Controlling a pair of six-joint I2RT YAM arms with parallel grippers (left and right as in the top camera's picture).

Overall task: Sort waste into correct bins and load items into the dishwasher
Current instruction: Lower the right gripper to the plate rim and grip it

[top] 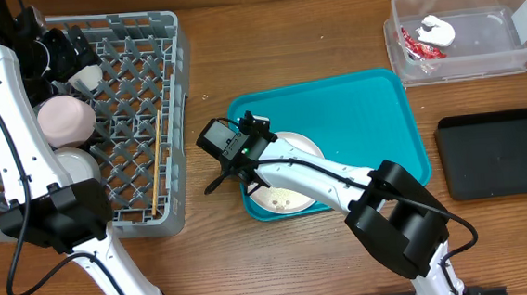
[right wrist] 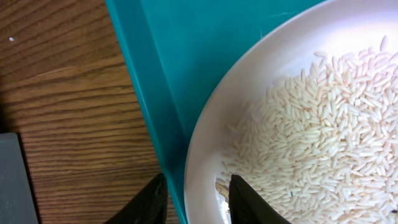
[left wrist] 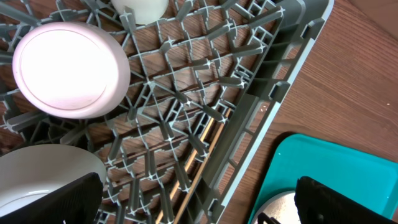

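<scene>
- Already loaded in the dish rack [top: 176, 126], well off to one side of the right gripper [right wrist: 196, 199]: a cup [top: 85, 78], one bowl [top: 64, 120], a second bowl [top: 77, 165], and chopsticks [top: 158, 173] lying on the lattice.
- Already binned in the clear tub [top: 462, 67], far from that same gripper: a red wrapper [top: 419, 45] and a white tissue [top: 439, 30].
- Not yet dealt with: the plate [right wrist: 205, 124], directly beneath the right gripper's fingertips, resting in the teal tray [top: 354, 113] and carrying a spread of rice [right wrist: 311, 124].
- Probably left to do: tipping the rice into a bin, perhaps the black tray [top: 501, 154] lying well away from the gripper, then racking the plate.
- Right gripper: partly spread, straddling the plate's rim, with one finger outside over the teal tray's wall and the other inside by the edge of the rice. A sliver of teal visible between outer finger and rim, so no pinch yet. Contact of the inner finger with the plate impossible to tell.
- Left gripper [left wrist: 199, 202]: spread wide above the rack, holding nothing and touching nothing. Second bowl just beside one fingertip, a corner of the teal tray near the other.
</scene>
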